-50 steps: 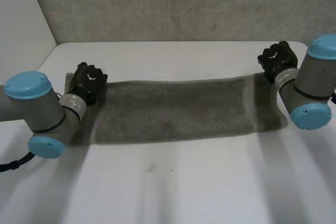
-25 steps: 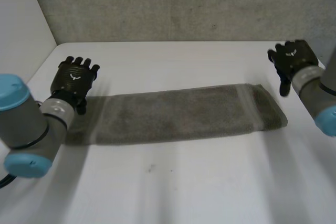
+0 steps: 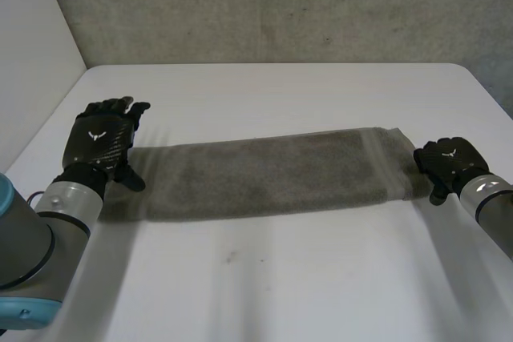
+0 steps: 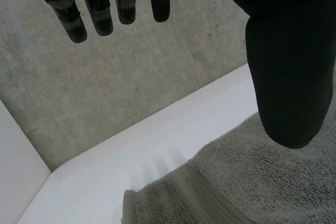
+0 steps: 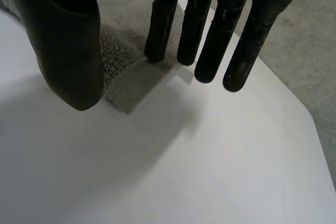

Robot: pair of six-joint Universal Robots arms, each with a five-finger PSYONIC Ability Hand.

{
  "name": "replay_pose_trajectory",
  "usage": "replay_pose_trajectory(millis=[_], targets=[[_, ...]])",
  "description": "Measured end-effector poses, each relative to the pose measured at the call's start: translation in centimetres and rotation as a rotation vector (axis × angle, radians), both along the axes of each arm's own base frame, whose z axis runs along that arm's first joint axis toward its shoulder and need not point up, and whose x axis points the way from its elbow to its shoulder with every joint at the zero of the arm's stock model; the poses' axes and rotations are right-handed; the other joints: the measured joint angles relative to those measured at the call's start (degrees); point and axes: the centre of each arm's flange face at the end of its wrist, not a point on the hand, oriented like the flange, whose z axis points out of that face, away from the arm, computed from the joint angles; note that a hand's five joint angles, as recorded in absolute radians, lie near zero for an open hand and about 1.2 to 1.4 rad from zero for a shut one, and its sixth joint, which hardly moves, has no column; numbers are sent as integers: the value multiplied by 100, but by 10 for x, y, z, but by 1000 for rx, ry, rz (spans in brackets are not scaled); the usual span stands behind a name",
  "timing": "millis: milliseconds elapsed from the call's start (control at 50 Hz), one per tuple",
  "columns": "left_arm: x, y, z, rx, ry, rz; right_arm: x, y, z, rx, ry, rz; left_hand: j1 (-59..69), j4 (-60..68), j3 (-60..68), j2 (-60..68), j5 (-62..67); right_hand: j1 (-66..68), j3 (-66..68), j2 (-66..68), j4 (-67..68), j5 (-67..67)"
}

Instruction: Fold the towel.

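Here the grey towel (image 3: 272, 174) lies folded into a long narrow strip across the middle of the frame in the head view, flat on the white table (image 3: 280, 278), with a paler woven band (image 3: 373, 162) crossing it close to its right end. The left hand (image 3: 100, 140) is at the left of the frame, over the strip's left end, back upward and fingers pointing toward the concrete wall (image 3: 280, 6) along the top of the frame. In its own wrist view the fingers (image 4: 100, 9) are straight and a little apart, the thumb (image 4: 286, 66) stands well off to the side, and nothing is held between them; the towel (image 4: 252, 187) lies on the table beneath the thumb, its end and a ribbed band showing, with bare table between it and the wall. The right hand (image 3: 449, 162) is at the right of the frame, just at the strip's right end, its arm running off the lower right corner. In the right wrist view its fingers (image 5: 205, 35) are straight and set side by side, the thumb (image 5: 68, 40) held apart from them, and a corner of the towel (image 5: 131, 72) lies on the table in the gap between thumb and fingers. One fingertip is right at that corner's edge, though whether it touches the cloth cannot be told. Neither hand pinches the towel.
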Motion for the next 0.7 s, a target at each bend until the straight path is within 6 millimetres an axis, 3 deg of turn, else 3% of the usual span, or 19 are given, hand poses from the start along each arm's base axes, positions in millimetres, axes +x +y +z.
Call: replay_pose_trajectory(millis=[100, 160, 400, 620, 700], targets=[[0, 0, -2, 6, -4, -1, -1, -6, -6, 6, 2, -7, 0, 0, 0, 0, 0, 1494, 1474, 1500, 1467, 1437], [0, 1, -3, 8, -4, -1, -4, -10, -9, 9, 3, -17, 0, 0, 0, 0, 0, 3149, 3188, 3254, 3204, 3147], [1, 3, -5, 4, -3, 0, -30, -26, -1, -15, 20, -105, 0, -1, 0, 0, 0, 3275, 3421, 3416, 3439, 3379], [1, 3, -4, 1, -2, 0, -111, -37, 22, 70, 103, -282, 0, -1, 0, -1, 0, 3290, 3421, 3416, 3439, 3388], [0, 3, -4, 0, -2, -1, -113, -42, 44, 40, 124, -279, 0, -1, -1, -1, 0, 3301, 3421, 3417, 3440, 3389]])
